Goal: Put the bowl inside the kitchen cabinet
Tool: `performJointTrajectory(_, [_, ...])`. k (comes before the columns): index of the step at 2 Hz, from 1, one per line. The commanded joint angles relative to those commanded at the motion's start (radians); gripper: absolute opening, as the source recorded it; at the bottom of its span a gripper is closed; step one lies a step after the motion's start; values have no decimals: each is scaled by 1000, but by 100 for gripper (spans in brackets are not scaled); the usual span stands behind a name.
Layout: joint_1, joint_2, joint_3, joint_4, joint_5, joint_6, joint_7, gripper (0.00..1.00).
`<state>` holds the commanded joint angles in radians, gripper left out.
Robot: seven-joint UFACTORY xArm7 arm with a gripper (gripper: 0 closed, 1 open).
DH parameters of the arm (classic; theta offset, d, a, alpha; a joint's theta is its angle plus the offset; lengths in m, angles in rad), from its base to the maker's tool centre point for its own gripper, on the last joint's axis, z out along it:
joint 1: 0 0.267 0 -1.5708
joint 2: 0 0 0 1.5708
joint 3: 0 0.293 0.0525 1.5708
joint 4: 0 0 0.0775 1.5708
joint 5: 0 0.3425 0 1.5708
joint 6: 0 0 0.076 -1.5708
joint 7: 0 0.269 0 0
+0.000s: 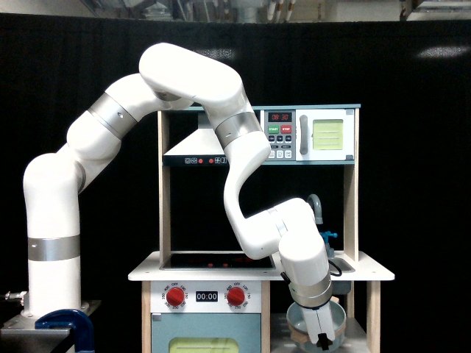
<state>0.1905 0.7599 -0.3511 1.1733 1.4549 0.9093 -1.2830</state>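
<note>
Fingers (321,334) reach down over the bowl's near rim and appear clamped on it, carrying the bowl (305,323) tilted within the cabinet (360,323), below the table (147,274) and beside the oven (206,334). Whether the bowl holds anything cannot be seen.

Views: one, exterior, fixed off the arm.
Position: in front of the toy kitchen (257,220), well above countertop (184,273) height, looking level and square-on at its face.
Range: medium; frame takes in the whole arm (184,95) from its base column on the exterior view's left to the microwave (309,134) top, against a black curtain (419,184).
Cropping: bottom edge cuts the oven door (206,342) and the cabinet (353,323) low down.
Overlap: no second view to compare.
</note>
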Motion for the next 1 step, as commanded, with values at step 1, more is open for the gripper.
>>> performJointTrajectory(1, [-3, 36, 103, 21, 51, -91, -7, 0])
